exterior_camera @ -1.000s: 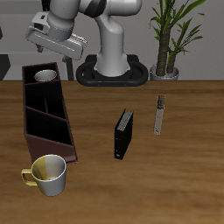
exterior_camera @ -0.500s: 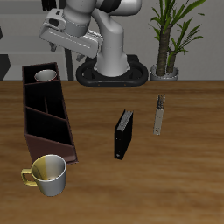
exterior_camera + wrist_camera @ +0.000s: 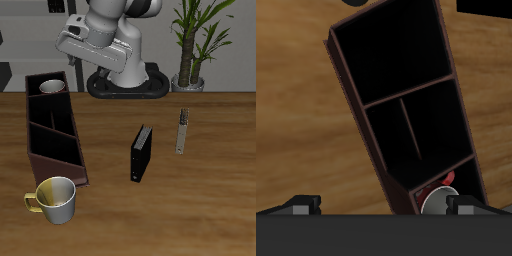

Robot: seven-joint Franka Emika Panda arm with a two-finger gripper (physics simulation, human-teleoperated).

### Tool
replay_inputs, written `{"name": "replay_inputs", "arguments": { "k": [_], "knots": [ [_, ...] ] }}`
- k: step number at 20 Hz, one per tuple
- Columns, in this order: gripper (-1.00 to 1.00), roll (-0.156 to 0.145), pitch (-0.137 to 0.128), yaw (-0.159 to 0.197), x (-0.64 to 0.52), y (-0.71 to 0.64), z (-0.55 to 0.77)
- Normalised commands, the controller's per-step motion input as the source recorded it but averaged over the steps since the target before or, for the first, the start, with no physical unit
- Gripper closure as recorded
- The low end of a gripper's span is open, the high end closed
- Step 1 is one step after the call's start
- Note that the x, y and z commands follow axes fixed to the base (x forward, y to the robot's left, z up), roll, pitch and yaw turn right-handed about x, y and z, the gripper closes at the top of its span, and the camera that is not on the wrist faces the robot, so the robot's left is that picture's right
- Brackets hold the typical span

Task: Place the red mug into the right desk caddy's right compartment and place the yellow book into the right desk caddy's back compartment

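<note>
The gripper (image 3: 72, 57) hangs high above the table's back edge, up beside the robot's own base, and it carries nothing. In the wrist view the 2 fingertips (image 3: 301, 205) sit wide apart with open space between them, so the jaws stand well open and empty.

Directly beneath the tool lies the right desk caddy (image 3: 55, 140), a long maroon box with a black inside, running from the back of the table toward the front edge. The red mug (image 3: 440, 198) already stands upright in the right compartment (image 3: 52, 88), the small squarish end section closest under the gripper; the wrist camera catches its pale grey inside and a bit of red handle between the fingertips. The caddy's other sections show only black floor.

The yellow book (image 3: 181, 131) stands on edge on the wood, well apart from the gripper and from the caddy, out near the potted plant (image 3: 192, 40). Between book and caddy a black book (image 3: 141, 153) stands on edge. Farthest from the tool, at the caddy's near end, sits a yellow-and-white mug (image 3: 56, 200), upright.
</note>
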Motion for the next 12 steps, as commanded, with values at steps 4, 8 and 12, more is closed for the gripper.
{"name": "replay_inputs", "arguments": {
  "k": [4, 8, 12],
  "knots": [
    [-1.00, 0.006, -0.015, 0.018, 0.17, 0.29, -0.01],
    [-1.00, 0.023, 0.013, -0.040, 0.17, 0.56, -0.01],
    [-1.00, 0.011, 0.002, -0.022, -0.04, 0.33, -0.01]
  ]
}}
